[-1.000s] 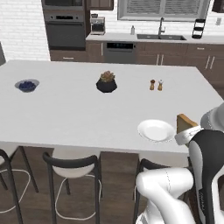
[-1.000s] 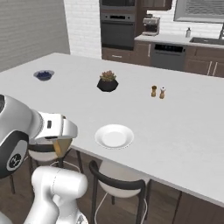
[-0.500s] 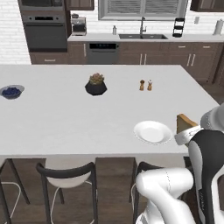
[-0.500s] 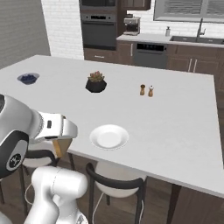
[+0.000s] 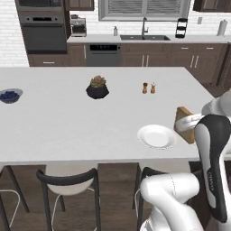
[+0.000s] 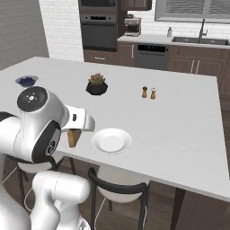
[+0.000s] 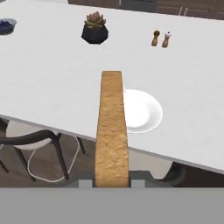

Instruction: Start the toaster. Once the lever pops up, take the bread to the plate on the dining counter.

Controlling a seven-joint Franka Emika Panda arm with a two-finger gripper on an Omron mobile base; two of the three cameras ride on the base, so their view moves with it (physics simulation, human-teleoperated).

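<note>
Your gripper (image 7: pixel 112 183) is clamped on the bread (image 7: pixel 112 131), slice held edge-on and upright between the jaws. In the left base view the bread (image 5: pixel 184 124) sits at the near edge of the dining counter (image 5: pixel 67 122), just beside the plate (image 5: pixel 156 136), not over it. The plate (image 7: pixel 142 110) lies bare on the counter. Potted plant (image 5: pixel 97 87), two shakers (image 5: pixel 149 88) and berry bowl (image 5: pixel 9 95) stand further back.
</note>
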